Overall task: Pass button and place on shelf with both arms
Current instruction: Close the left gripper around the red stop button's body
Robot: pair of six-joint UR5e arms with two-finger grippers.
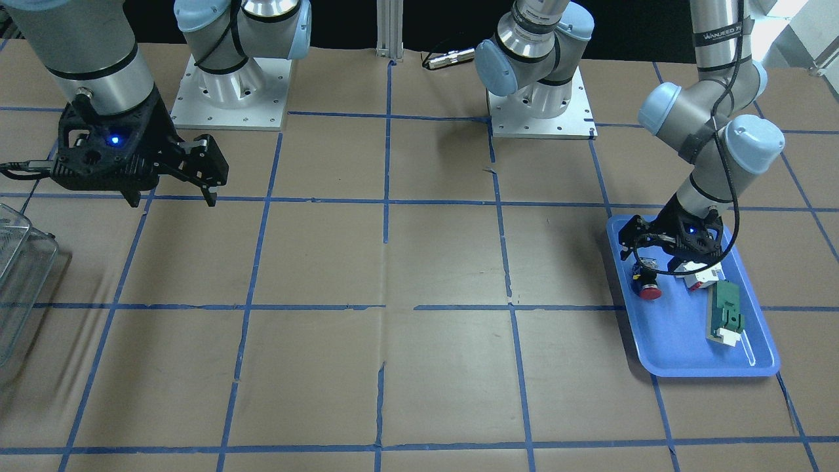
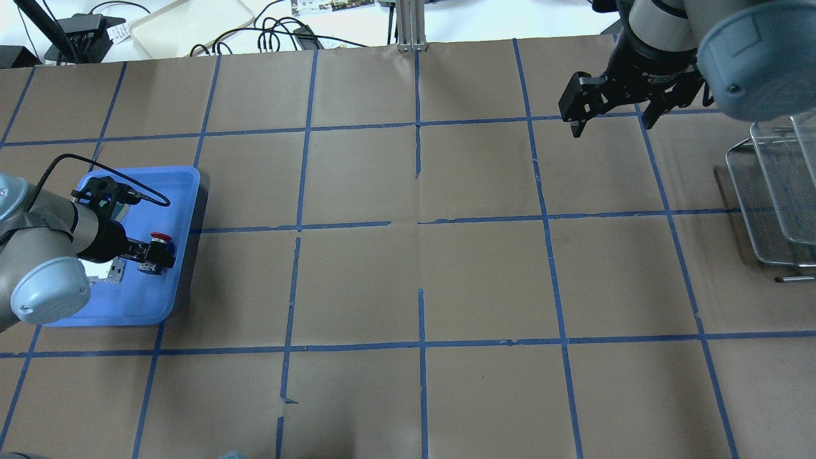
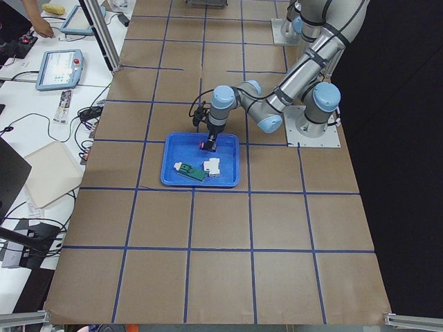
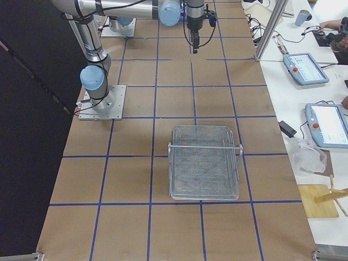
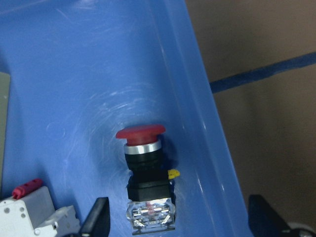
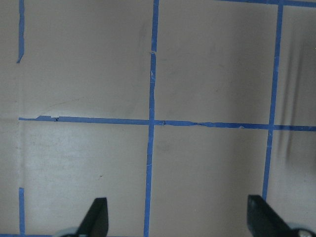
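Button: you will find the small push button [image 5: 144, 168], with its round red cap, black body and clear rear block, lying on its side in the shallow blue plastic tray [image 5: 197, 98], close to one tray wall.
Left hand: the left hand [image 5: 177, 219] is low over the button with its fingers wide apart, one on each side; neither touches it as far as you can see.
Right hand: the right hand [image 2: 613, 124] hangs above the brown paper-covered surface [image 1: 393, 262], fingers apart and holding nothing.
Shelf: the grey wire-mesh shelf [image 4: 172, 163] stands at the right arm's end of the surface, well apart from the tray, with nothing on it.
Done: judge only the approach as made; the button is not yet gripped or lifted.
Left to do: the grasp, the lift, the hand-over to the right hand, and the placing on the shelf.
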